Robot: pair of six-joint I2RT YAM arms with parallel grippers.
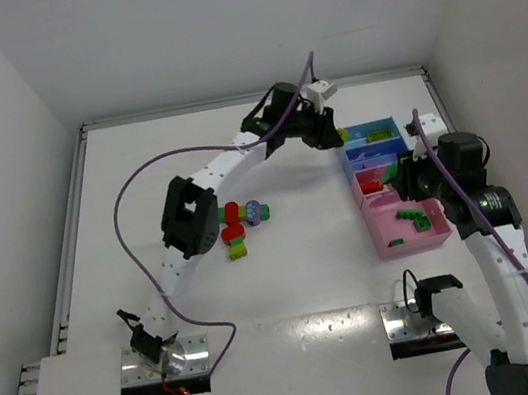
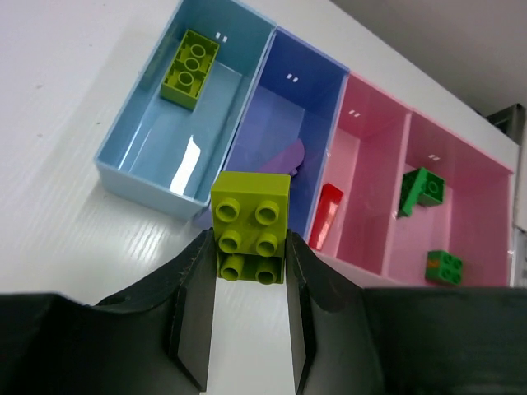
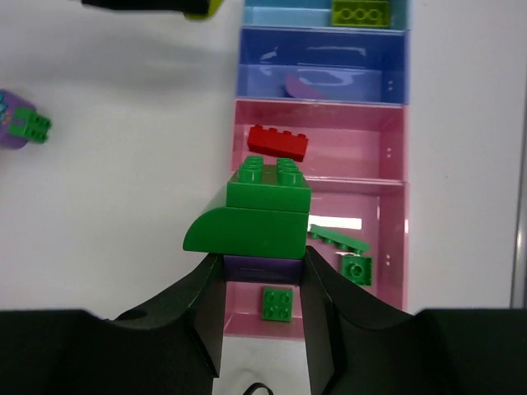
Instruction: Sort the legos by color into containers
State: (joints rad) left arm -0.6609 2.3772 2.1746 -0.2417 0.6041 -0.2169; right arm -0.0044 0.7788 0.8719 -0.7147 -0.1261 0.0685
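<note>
Right gripper (image 3: 262, 267) hangs over the pink tray (image 3: 362, 160), clamped on a green-on-purple brick stack (image 3: 259, 218); left gripper (image 2: 249, 247) by the light-blue tray (image 2: 148, 140), we see it pinching a yellow-green brick (image 2: 251, 222). Loose legos (image 1: 240, 224) sit on the table (image 1: 309, 281).

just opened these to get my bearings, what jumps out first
Both arms have a brick pinched: the left gripper holds a yellow-green brick by the light blue tray, where a matching brick lies, and the right gripper holds a green brick over the pink tray with other green pieces. Mid-table, a small pile of loose bricks waits.
</note>
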